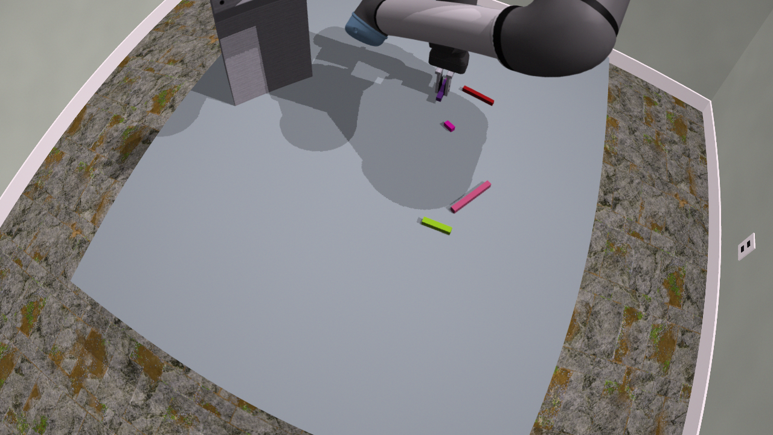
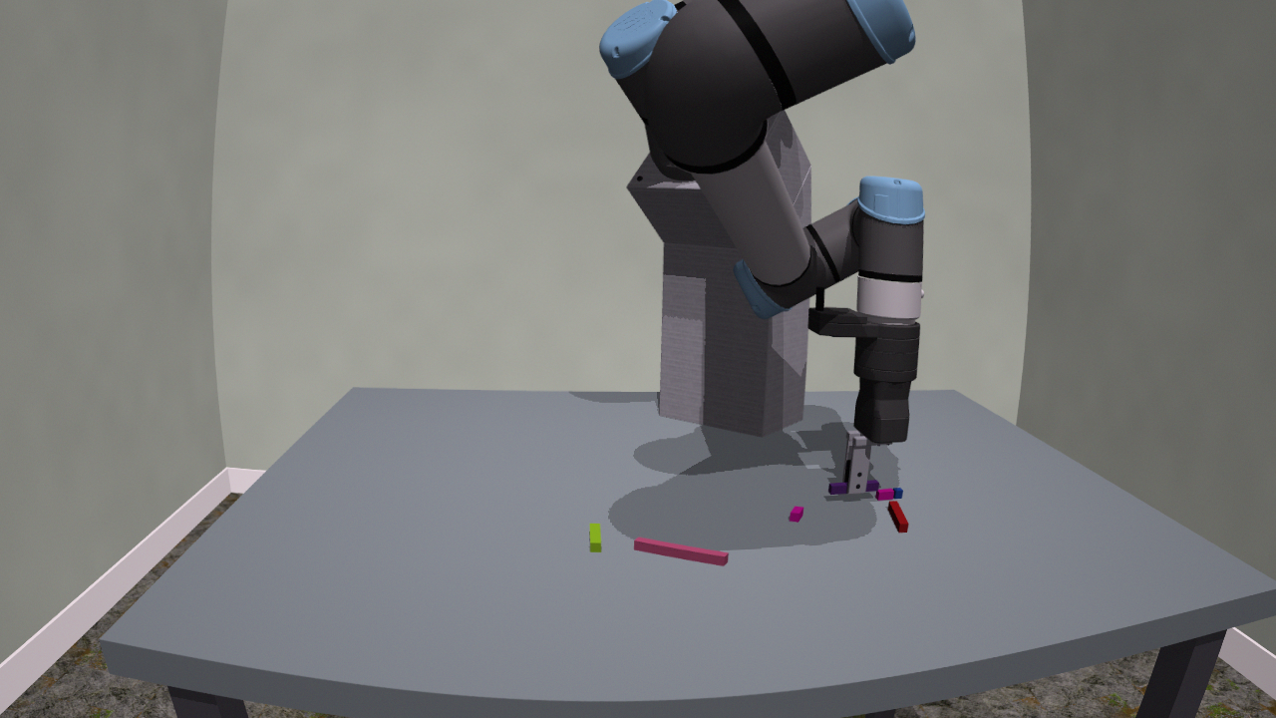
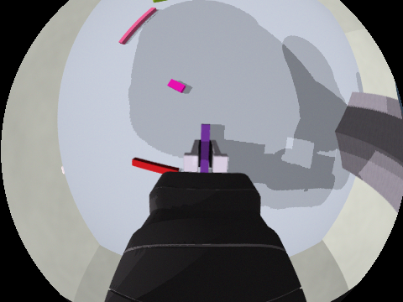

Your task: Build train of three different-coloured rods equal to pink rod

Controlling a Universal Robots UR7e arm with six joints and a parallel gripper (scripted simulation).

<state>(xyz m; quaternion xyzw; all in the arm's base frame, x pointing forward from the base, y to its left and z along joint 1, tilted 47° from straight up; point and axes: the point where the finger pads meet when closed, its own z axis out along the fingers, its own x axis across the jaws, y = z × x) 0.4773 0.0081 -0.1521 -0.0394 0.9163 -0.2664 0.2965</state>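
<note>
From the top view I have the jaws of the two-finger gripper (image 1: 442,86) clamped on the short purple rod (image 1: 440,95) near the tabletop's far edge. In the exterior view it sits low beside the small magenta rod (image 2: 884,494) and tiny blue rod (image 2: 897,492), so I judge the train's last piece is being placed. The wrist view shows the purple rod between the fingers; next I'd check alignment, then release.

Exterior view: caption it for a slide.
Gripper shut on the purple rod, low at the table beside a magenta rod and blue rod.
</note>
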